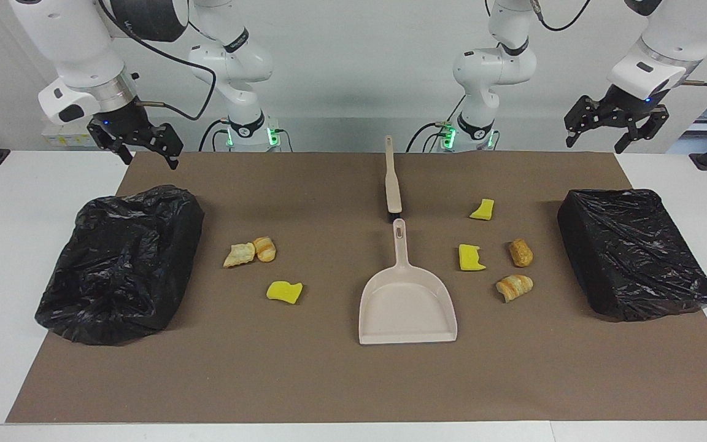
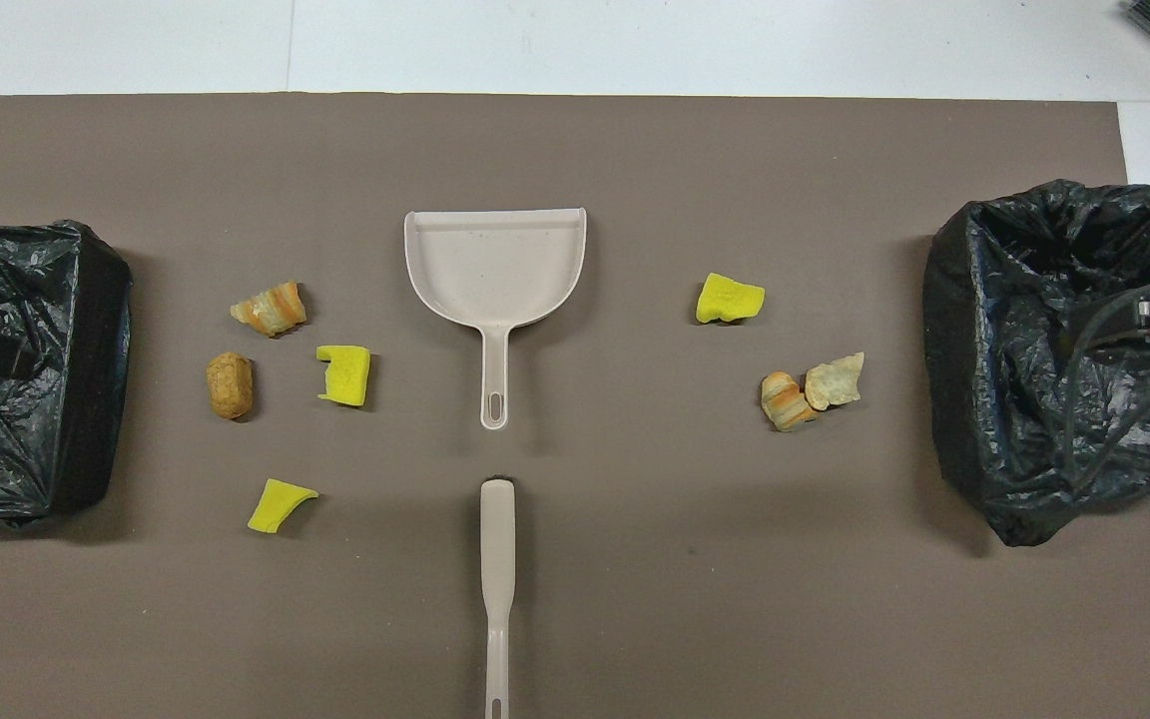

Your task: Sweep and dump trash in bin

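No writing to read here
Nothing on the table or the arms carries a legible label, brand, number or sign

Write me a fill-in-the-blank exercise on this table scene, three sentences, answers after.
1. The number of yellow chunks lying on the mat is ___.
2. The dustpan lies with its handle pointing toward the ___.
3. A black bin sits at each end of the table, and the scraps inside the dustpan number ___.

Missing words: three; brush (robots); zero
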### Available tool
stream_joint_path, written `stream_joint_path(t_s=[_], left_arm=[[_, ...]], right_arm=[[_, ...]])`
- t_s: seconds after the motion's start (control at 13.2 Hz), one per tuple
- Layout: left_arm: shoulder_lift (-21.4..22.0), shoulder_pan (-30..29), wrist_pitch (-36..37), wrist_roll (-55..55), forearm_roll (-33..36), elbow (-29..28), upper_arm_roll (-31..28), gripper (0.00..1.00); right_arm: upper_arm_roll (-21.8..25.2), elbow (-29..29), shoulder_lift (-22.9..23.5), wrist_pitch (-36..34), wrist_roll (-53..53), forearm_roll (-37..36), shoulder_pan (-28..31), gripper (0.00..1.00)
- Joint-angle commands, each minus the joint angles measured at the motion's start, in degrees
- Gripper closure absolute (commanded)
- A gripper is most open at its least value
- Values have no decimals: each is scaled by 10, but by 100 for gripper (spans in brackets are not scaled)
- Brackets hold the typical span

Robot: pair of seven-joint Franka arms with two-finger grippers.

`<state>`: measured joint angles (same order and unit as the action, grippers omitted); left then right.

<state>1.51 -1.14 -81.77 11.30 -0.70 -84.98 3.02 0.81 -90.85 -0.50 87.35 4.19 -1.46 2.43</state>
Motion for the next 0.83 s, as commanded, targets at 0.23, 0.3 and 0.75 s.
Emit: stream_joint_path(t_s=[0.23, 0.3, 0.75], left_arm=[[14, -5, -12, 1, 1, -17, 3, 0], [14, -5, -10, 2, 1, -17, 3, 0], [17, 3, -17, -2, -2, -22, 5, 0]], right_arm=[[3, -28, -20, 3, 5, 8, 0, 0], [4, -28, -20, 4, 6, 8, 0, 0], [2, -33, -25, 0, 5, 15, -4, 0]])
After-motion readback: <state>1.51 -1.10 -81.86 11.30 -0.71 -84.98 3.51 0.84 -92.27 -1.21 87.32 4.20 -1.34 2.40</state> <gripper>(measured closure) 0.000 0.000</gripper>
